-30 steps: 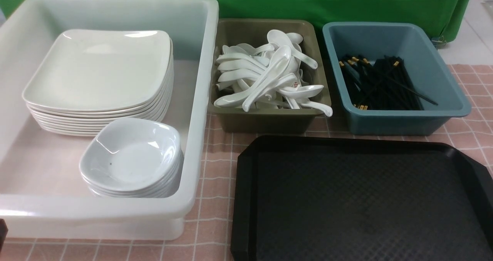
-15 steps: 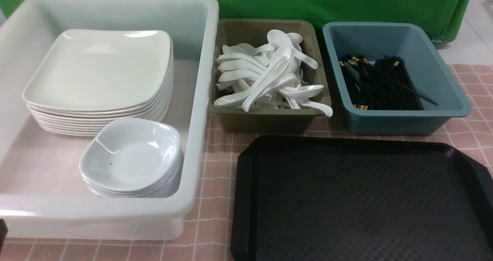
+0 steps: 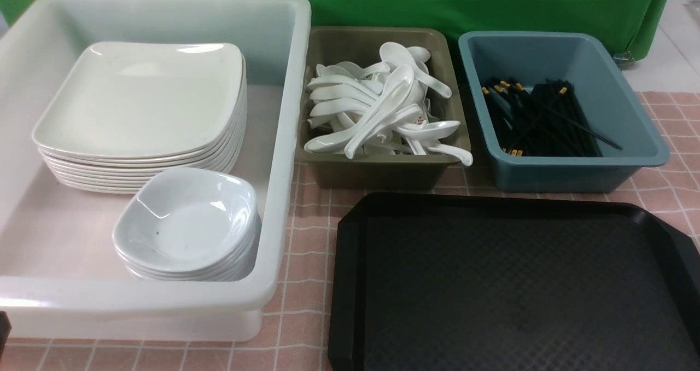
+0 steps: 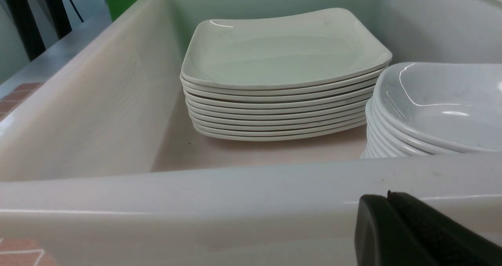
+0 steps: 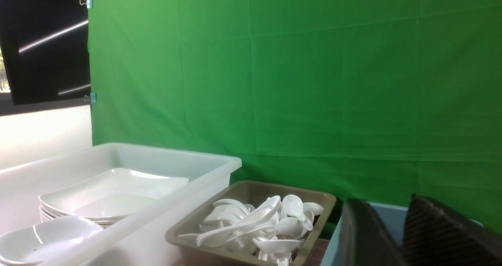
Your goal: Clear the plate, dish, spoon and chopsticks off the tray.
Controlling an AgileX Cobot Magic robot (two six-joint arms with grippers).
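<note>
Now the black tray [image 3: 514, 289] lies flat at the near right of the table, with its long side running left to right along the near edge. The plate [image 3: 139, 94] sits on top of a stack of plates in the far left part of the big white tub [image 3: 290, 141], flat and face up. The dish [image 3: 186, 220] sits on top of a stack of small dishes in the near part of the same tub, just beside the plate stack, open side up. Spoons [image 3: 383, 108] lie in a messy pile in the olive bin [image 3: 383, 174], between the tub and the blue bin [image 3: 569, 174]. Many of their handles point toward the near left, and one spoon handle hangs over the bin's near right rim. One spoon has a tiny red mark on it, too small to read. The chopsticks [image 3: 538, 119] lie bunched in the blue bin at the far right, mostly running from far to near, with gold bands showing at both ends of the bunch. One stick lies slanted, its tip pointing to the near right. The left gripper [image 4: 392, 203] is just outside the tub's near wall with its fingers pressed together and holding nothing. The right gripper [image 5: 386, 226] has its two fingers a little apart, with nothing between them.
</note>
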